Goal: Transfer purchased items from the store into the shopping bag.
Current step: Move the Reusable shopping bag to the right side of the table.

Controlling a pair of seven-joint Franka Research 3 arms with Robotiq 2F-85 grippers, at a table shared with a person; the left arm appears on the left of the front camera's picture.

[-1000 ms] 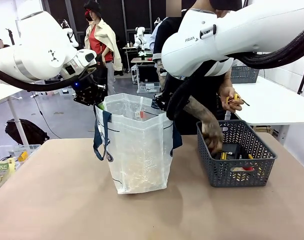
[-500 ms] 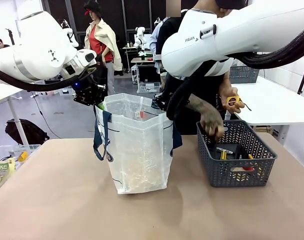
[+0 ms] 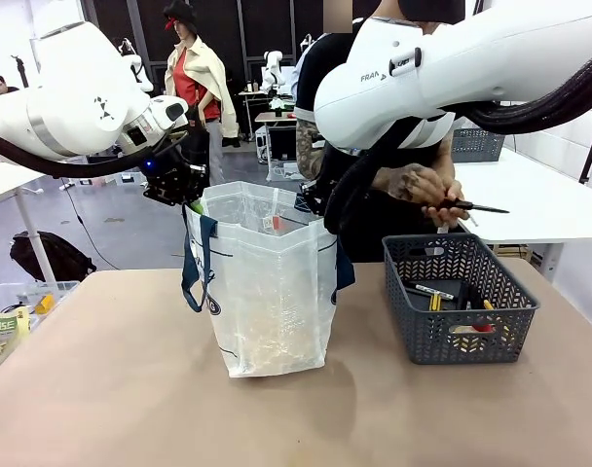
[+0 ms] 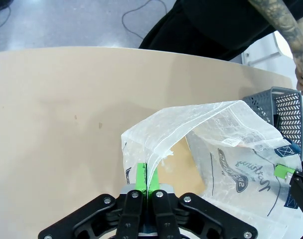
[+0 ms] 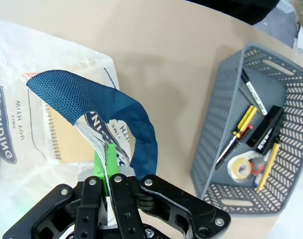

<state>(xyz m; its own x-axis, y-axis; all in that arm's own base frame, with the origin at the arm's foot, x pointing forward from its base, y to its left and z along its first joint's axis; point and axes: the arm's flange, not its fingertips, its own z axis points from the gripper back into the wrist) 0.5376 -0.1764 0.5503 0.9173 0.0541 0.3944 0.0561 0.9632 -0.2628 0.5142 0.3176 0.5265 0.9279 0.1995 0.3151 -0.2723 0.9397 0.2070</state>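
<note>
Holding the shopping bag (image 3: pixel 272 292) open while the person loads it.
Front view: the bag stands upright on the bench (image 3: pixel 101 389) with the store basket (image 3: pixel 471 336) beside it, and the person's hands (image 3: pixel 425 185) hold a dark slim tool (image 3: pixel 479 206) above the basket. Left wrist view: my left jaws are pressed together, pinching the bag's rim. Right wrist view: my right jaws pinch the rim by the blue strap (image 5: pixel 91 99), and yellow items (image 5: pixel 246 118) lie in the basket. For the next move, I judge both pinches must hold steady.

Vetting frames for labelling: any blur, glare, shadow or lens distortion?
Front view: sharp, even light; translucent white plastic shopping bag throws a soft shadow on the tan table. Left wrist view: wide-angle lens bows the table edge; bag glints. Right wrist view: dark grey lattice plastic basket crisp.
</note>
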